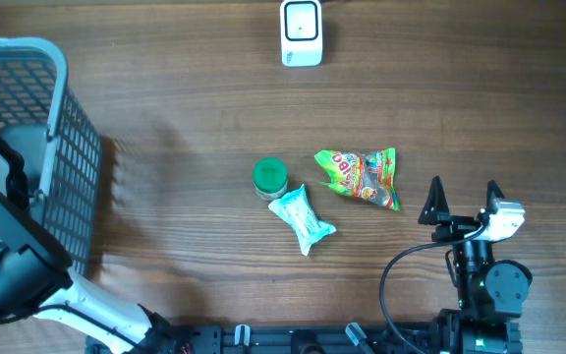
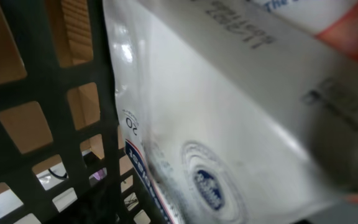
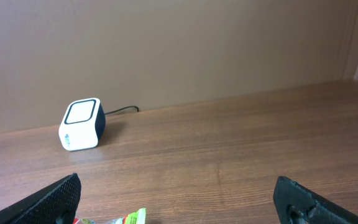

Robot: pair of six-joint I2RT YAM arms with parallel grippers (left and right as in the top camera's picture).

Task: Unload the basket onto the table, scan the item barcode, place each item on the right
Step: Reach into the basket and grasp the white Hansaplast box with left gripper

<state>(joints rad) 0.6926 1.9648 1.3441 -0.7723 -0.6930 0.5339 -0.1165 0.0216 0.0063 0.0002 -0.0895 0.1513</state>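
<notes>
A white package point(image 2: 229, 124) with a blue round logo and grey print fills the left wrist view, lying against the dark mesh of the basket point(image 2: 48, 93). No barcode shows on it. My left arm point(image 1: 8, 256) reaches into the grey basket point(image 1: 67, 147) at the far left; its fingers are hidden, so a grip cannot be judged. The white scanner point(image 1: 302, 32) stands at the table's far middle, and it shows as the scanner point(image 3: 81, 124) in the right wrist view. My right gripper point(image 1: 464, 187) rests open and empty near the front right, the gripper point(image 3: 178, 183) facing the scanner.
On the table's middle lie a green-lidded jar point(image 1: 269, 177), a white and teal packet point(image 1: 303, 218) and a green and red snack bag point(image 1: 360, 175). The bag's corner point(image 3: 129, 218) shows just ahead of my right fingers. A cable runs behind the scanner.
</notes>
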